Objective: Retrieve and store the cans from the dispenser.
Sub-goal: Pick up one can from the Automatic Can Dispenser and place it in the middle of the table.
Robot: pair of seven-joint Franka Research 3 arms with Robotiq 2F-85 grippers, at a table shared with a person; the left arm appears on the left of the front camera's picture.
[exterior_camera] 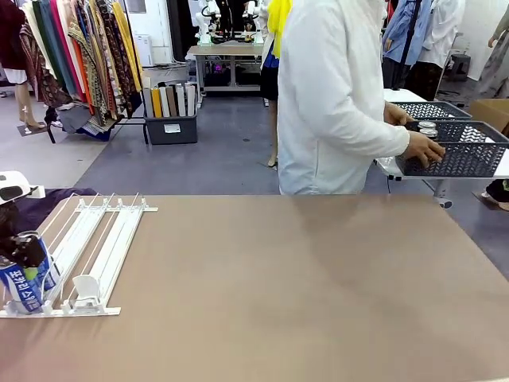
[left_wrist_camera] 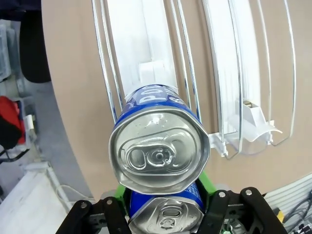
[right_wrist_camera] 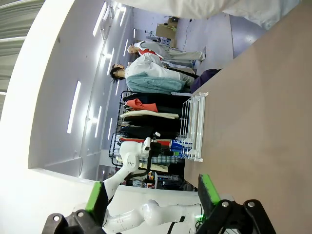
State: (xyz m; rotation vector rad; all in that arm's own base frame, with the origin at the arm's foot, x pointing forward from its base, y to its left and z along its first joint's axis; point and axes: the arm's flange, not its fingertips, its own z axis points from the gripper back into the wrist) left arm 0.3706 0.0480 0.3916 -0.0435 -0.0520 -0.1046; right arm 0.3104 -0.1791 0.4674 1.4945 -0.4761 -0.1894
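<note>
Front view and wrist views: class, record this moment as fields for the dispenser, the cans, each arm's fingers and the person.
Dispenser: white rail rack, robot's left end of the table
Blue cans: two, one behind the other in one lane
Left fingers: shut on the front can
Right fingers: open, nothing between them
Person: far side, a hand on a dark basket holding silver-topped cans

The dispenser (exterior_camera: pixel 95 247) is laid on the near left part of the surface (exterior_camera: pixel 302 294), a can (exterior_camera: pixel 24 286) is stood at the front of its leftmost lane, and baskets (exterior_camera: pixel 461 147) are set beyond the far edge, to the right.
</note>
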